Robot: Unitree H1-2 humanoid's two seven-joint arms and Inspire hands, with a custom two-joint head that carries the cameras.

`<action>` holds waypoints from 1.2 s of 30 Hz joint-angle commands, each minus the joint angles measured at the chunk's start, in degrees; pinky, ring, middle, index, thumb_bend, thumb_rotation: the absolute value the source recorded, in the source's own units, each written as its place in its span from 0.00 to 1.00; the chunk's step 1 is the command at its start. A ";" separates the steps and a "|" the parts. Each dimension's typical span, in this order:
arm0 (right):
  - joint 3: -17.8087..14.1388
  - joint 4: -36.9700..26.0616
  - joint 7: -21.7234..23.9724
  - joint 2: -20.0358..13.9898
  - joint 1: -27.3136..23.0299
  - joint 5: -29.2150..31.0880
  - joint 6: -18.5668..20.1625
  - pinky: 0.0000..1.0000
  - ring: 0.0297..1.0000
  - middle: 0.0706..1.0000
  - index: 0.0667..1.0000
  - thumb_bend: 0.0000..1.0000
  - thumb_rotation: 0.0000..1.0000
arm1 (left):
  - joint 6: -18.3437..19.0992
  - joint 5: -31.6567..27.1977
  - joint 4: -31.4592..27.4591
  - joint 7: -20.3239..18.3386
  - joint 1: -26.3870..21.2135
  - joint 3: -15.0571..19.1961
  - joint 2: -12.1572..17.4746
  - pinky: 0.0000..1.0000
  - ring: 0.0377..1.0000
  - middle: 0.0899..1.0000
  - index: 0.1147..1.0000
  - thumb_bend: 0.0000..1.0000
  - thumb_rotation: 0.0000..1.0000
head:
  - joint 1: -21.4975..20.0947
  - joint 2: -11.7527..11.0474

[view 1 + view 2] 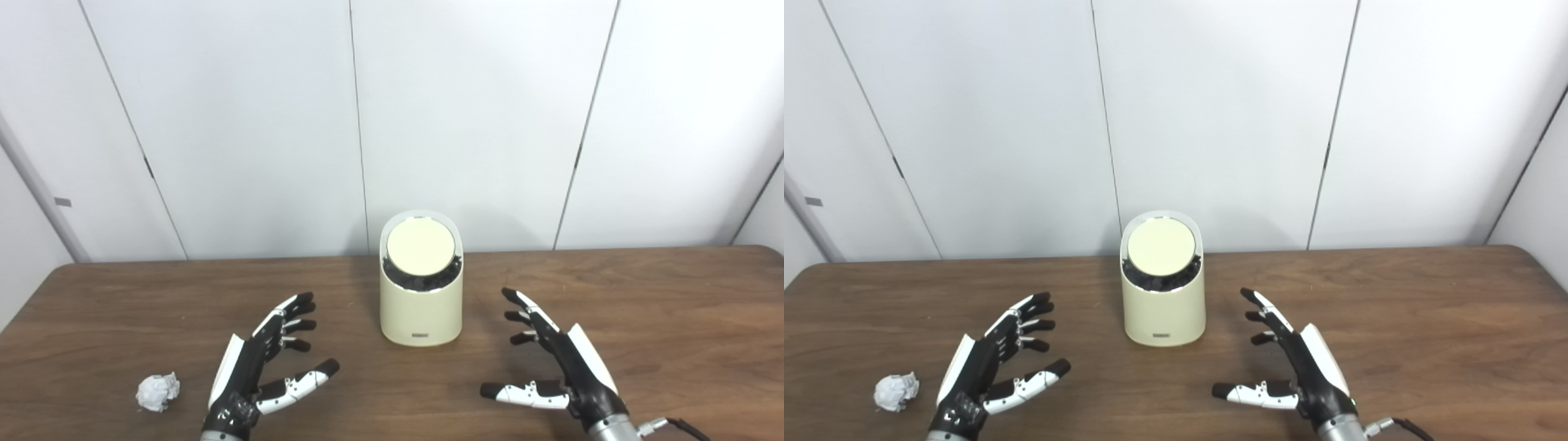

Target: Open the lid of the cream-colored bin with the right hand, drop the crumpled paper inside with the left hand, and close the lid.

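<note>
The cream-colored bin [420,309] stands upright at the middle of the wooden table [674,306], its round lid [421,247] tilted toward me with a dark gap under its front edge. A white crumpled paper ball [158,392] lies on the table near the front left. My left hand [263,361] hovers open just right of the paper, front-left of the bin, holding nothing. On the other side, my right hand [554,361] is open too, front-right of the bin, fingers spread and empty.
White wall panels [465,122] rise directly behind the table's far edge. The table's right corner [1528,254] is rounded. A cable [680,424] trails from my right wrist.
</note>
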 commanded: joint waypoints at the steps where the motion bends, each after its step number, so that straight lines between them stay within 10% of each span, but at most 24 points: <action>1: -0.66 -1.26 -0.51 -0.10 -1.16 1.13 -1.59 0.67 0.85 0.93 0.92 0.78 0.35 | -2.79 -0.10 -0.81 0.90 -0.89 0.00 -0.42 0.63 0.75 0.82 0.86 0.70 0.23 | -0.11 0.33; 27: -0.48 -5.46 0.81 0.00 -1.92 0.06 3.60 0.73 0.86 0.95 0.93 0.79 0.32 | -1.44 -0.91 -3.24 0.89 -0.96 0.86 -1.24 0.60 0.68 0.72 0.75 0.69 0.15 | 0.95 2.19; 36: -0.27 -5.96 0.09 1.58 -3.15 -1.53 5.41 0.73 0.87 0.94 0.93 0.78 0.36 | -0.02 -1.79 -3.66 -0.41 -0.71 0.11 -1.09 0.64 0.76 0.82 0.85 0.72 0.22 | 0.81 1.61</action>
